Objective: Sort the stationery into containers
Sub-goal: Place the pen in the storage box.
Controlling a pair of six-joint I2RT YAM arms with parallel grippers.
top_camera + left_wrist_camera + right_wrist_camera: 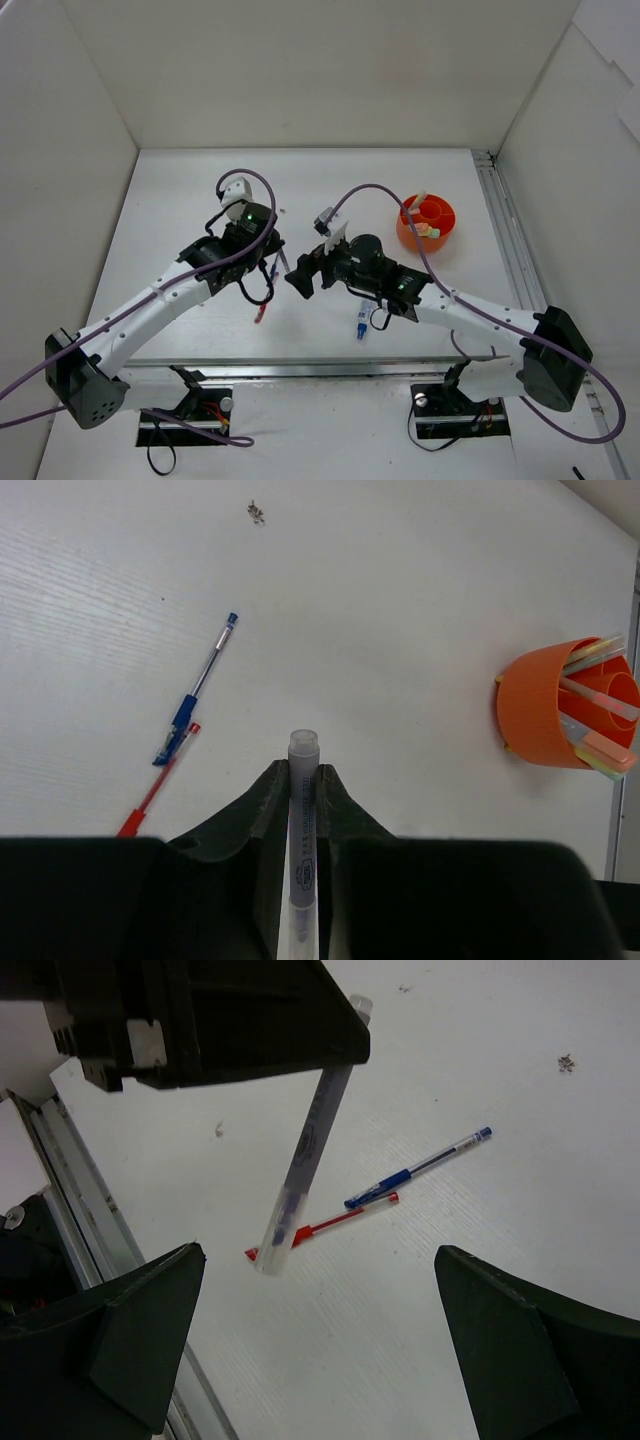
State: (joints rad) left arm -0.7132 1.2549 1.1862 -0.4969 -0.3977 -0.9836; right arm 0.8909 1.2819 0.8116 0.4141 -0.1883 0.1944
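My left gripper [302, 772] is shut on a grey marker [302, 820] and holds it off the white table; the marker also shows hanging tilted in the right wrist view [312, 1145]. In the top view the left gripper [260, 248] is at mid table. My right gripper [301, 279] is open and empty just right of it, its jaws wide apart [320, 1350]. A blue pen [196, 692] and a red pen [158, 788] lie side by side on the table, also in the right wrist view [420, 1168] [335, 1222]. The orange cup [426, 222] at the right holds several markers.
A blue-capped clear pen [361, 326] lies under the right arm near the front edge. A metal rail [505, 240] runs along the table's right side. White walls enclose the table. A small speck of debris [257, 513] lies far from the cup.
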